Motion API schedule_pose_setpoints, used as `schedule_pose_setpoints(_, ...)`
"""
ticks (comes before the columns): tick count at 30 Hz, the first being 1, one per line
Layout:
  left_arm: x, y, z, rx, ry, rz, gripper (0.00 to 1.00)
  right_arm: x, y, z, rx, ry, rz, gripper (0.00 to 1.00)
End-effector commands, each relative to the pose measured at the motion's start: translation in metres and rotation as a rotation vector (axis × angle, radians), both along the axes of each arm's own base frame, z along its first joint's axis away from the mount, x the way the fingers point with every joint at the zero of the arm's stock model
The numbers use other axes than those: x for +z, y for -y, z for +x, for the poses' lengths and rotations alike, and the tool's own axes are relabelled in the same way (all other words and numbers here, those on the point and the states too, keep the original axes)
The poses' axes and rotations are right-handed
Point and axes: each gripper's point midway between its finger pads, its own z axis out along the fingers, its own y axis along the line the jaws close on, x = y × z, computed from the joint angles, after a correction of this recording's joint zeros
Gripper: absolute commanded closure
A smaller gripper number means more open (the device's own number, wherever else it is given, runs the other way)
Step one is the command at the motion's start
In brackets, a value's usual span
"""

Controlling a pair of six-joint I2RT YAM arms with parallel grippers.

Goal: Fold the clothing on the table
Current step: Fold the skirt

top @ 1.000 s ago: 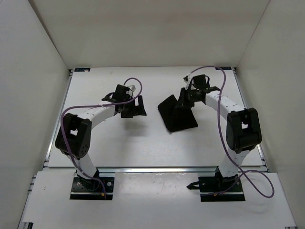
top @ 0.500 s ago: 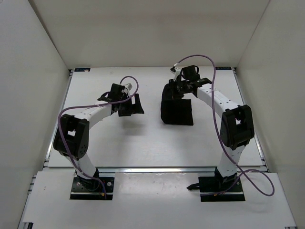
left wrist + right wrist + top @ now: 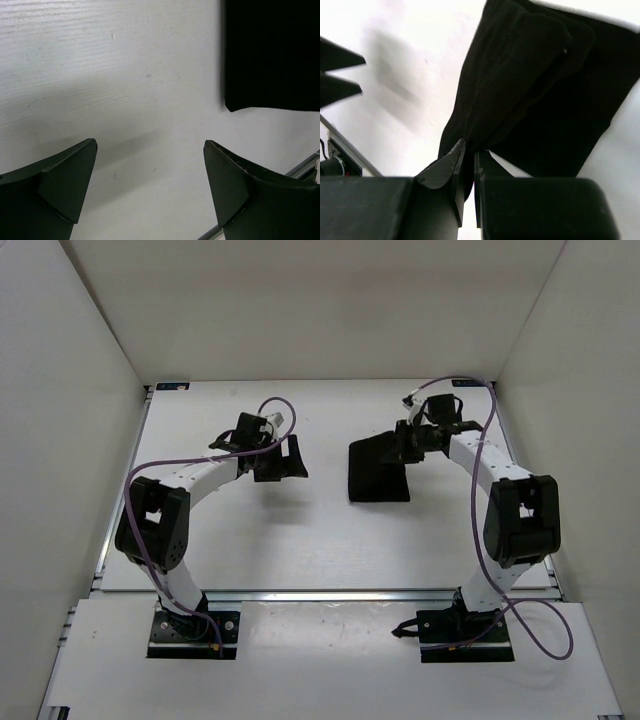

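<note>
The white table (image 3: 300,540) spreads out ahead of me, with a metal rail (image 3: 330,593) along its near edge. On the right half lies the black garment (image 3: 378,478), a dark folded slab, and one edge rises up to my tool. My right gripper (image 3: 469,148) has that edge: its 2 fingers are pinched almost together with a fold of fabric caught between them. My left gripper (image 3: 150,150) hangs over bare table to the garment's left, jaws spread wide, holding nothing and clear of the cloth's corner.
</note>
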Motion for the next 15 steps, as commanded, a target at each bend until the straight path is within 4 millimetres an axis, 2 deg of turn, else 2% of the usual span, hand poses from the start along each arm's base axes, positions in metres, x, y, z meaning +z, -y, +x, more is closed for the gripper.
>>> schedule_pose_setpoints(1, 0.015, 0.010, 0.005, -0.028, 0.034, -0.028, 0.01, 0.013, 0.000, -0.017, 0.029, 0.070, 0.001, 1.00)
schedule_pose_setpoints(3, 0.012, 0.012, 0.005, -0.030, 0.024, -0.029, 0.02, -0.002, 0.007, -0.031, 0.019, 0.028, 0.007, 1.00)
schedule_pose_setpoints(4, 0.010, 0.012, 0.005, -0.032, 0.021, -0.023, 0.01, -0.003, 0.010, -0.032, 0.009, 0.028, 0.013, 1.00)
schedule_pose_setpoints(6, 0.008, 0.013, 0.005, -0.030, 0.012, -0.024, 0.01, -0.025, 0.015, -0.046, -0.002, -0.014, -0.005, 1.00)
schedule_pose_setpoints(10, 0.008, 0.017, 0.006, -0.036, 0.012, -0.033, 0.01, -0.050, 0.026, -0.057, -0.020, -0.060, -0.025, 1.00)
schedule_pose_setpoints(11, 0.005, 0.016, 0.004, -0.037, -0.001, -0.033, 0.01, -0.048, 0.033, -0.055, -0.045, -0.061, -0.026, 1.00)
schedule_pose_setpoints(15, 0.004, 0.022, 0.005, -0.046, -0.003, -0.034, 0.02, -0.044, 0.040, -0.045, -0.042, -0.057, -0.015, 1.00)
